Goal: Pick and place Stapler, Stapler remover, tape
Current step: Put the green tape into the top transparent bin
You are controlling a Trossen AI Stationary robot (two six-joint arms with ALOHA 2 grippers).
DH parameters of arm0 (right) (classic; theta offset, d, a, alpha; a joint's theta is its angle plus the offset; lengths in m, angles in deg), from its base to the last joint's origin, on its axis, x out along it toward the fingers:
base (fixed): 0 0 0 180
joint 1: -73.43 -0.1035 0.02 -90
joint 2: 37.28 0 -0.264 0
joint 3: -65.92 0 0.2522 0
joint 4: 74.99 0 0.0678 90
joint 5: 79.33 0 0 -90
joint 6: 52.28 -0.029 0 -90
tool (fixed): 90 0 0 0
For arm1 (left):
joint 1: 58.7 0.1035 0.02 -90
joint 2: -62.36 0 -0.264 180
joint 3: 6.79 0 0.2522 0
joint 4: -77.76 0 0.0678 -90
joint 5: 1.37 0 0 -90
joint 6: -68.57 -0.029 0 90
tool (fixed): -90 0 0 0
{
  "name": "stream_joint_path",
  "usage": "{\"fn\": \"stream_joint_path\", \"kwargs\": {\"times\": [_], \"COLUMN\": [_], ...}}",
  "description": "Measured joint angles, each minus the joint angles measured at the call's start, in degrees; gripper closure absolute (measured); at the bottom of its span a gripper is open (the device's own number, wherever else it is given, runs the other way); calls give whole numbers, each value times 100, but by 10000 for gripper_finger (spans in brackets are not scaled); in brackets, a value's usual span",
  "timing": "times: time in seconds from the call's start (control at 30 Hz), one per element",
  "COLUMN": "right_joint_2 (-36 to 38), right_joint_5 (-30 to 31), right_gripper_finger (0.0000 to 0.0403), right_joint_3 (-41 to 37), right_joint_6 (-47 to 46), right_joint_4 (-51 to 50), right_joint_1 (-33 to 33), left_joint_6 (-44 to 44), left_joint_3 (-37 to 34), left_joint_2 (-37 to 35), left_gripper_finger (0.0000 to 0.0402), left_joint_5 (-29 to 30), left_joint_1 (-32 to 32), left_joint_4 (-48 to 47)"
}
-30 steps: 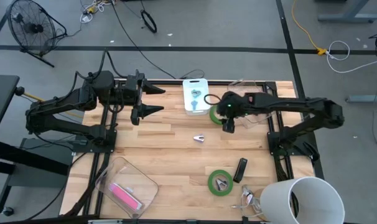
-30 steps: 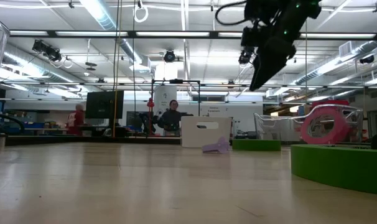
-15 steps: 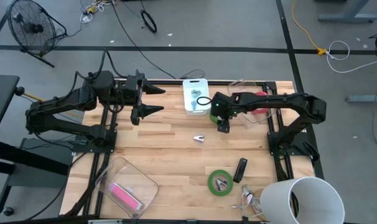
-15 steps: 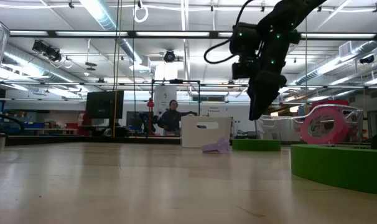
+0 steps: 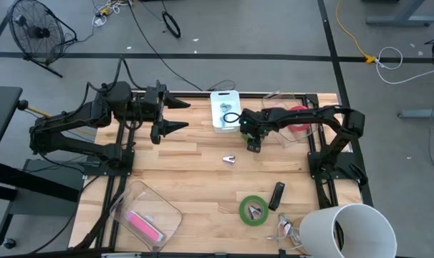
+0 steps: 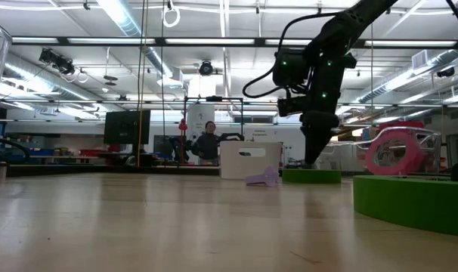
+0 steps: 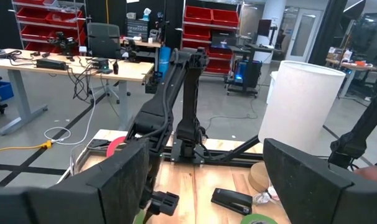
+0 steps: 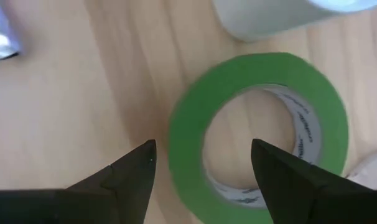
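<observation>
A green tape roll [image 8: 260,130] lies flat on the table beside a white box [image 5: 224,109]; in the high view only its edge [image 5: 243,132] shows past the arm. My right gripper [image 5: 254,145] is open and points down just above this roll [image 6: 311,176]. Its fingers [image 8: 123,177] straddle the roll's near rim, and I see no touch. A second green roll [image 5: 253,209], a black stapler [image 5: 276,195] and a small staple remover [image 5: 230,159] lie nearer the front. The red roll [image 5: 297,118] sits in a clear bin. My left gripper [image 5: 175,115] waits open at the far left.
A white bucket [image 5: 346,229] stands at the near right corner. A clear tub holding a pink item [image 5: 144,216] sits at the near left. Some metal bits [image 5: 285,228] lie by the bucket. Bare wood lies between the two arms.
My right gripper has come down, with little sideways movement. It has tipped from slanting to pointing straight down. It now stands low over the green roll by the white box.
</observation>
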Motion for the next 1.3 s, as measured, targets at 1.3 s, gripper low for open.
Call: {"fn": "stream_joint_path", "kwargs": {"times": [1.3], "right_joint_2": [11], "right_joint_5": [-363], "right_gripper_finger": [264], "right_joint_3": [-1189], "right_joint_6": [-455], "right_joint_4": [1912], "right_joint_1": [157], "left_joint_6": [2], "left_joint_3": [0], "left_joint_2": [0], "left_gripper_finger": [83], "left_joint_5": [0], "left_joint_1": [1], "left_joint_4": [-5]}}
